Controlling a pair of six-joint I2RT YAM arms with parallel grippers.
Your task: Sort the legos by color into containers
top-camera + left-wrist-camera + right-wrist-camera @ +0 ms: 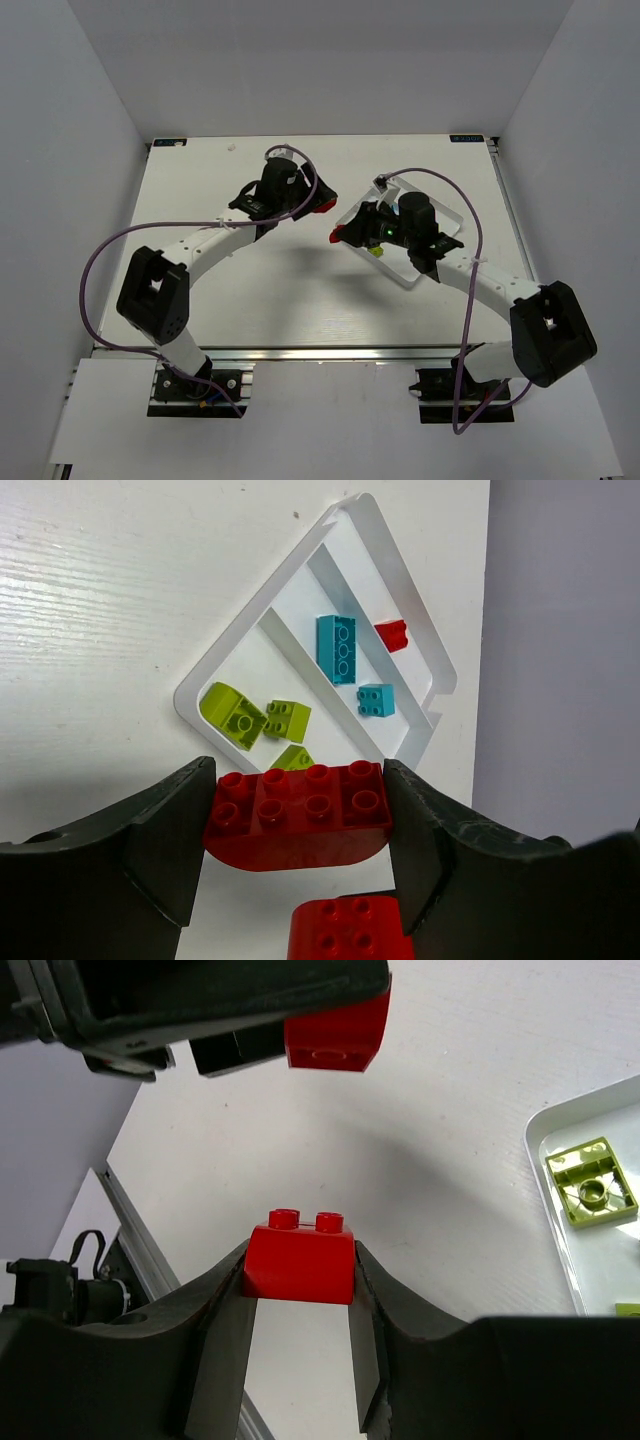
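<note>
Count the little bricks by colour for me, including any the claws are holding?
Lime green bricks: 3, in the tray.
Cyan bricks: 2, in the tray.
Red bricks: 3, one in the tray, one held by the left gripper, one by the right gripper.
Total: 8 in view.

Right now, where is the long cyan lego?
In the left wrist view, the long cyan lego lies in the middle compartment of the white tray, just above the small cyan lego, with a red lego one compartment right.

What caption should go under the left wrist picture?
Left gripper holds a wide red brick, the white sorting tray just ahead.
</note>
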